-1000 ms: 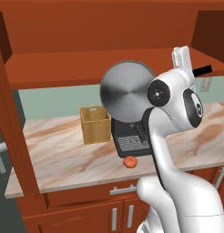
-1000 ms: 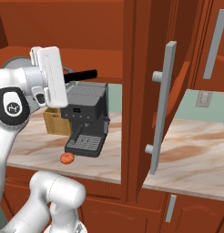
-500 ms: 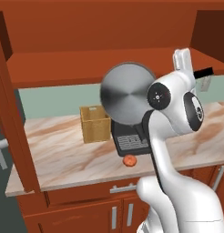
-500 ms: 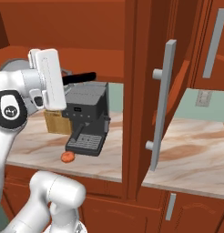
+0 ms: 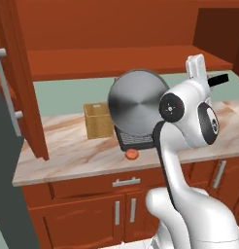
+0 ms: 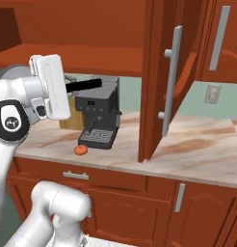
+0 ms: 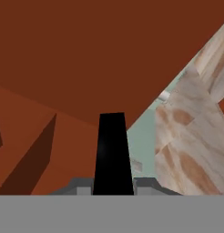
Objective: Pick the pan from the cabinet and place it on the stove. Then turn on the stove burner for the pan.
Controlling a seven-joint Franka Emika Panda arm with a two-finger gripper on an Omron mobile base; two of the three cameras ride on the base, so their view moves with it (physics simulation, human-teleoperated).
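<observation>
The pan [image 5: 138,104] hangs in the air in front of the counter, tipped on edge, its round silver-grey underside facing the left base camera. Its dark handle [image 6: 84,85] sticks out sideways past the white hand. My gripper [image 6: 66,88] is shut on that handle. In the hand view the handle [image 7: 113,152] rises as a black bar from between the jaws of the gripper [image 7: 113,186]. Above and behind stands the open cabinet [image 5: 116,61] with a bare red-brown shelf. The stove is out of view.
A black coffee machine [image 6: 98,118], a wooden box [image 5: 98,120] and a small orange-red thing [image 6: 81,150] sit on the marble counter [image 5: 68,151]. One open cabinet door [image 6: 161,82] juts out on the right, the other [image 5: 14,73] on the left.
The whole picture has shifted slightly, so the camera has moved. The pan stays in the gripper at about the same place before the arm.
</observation>
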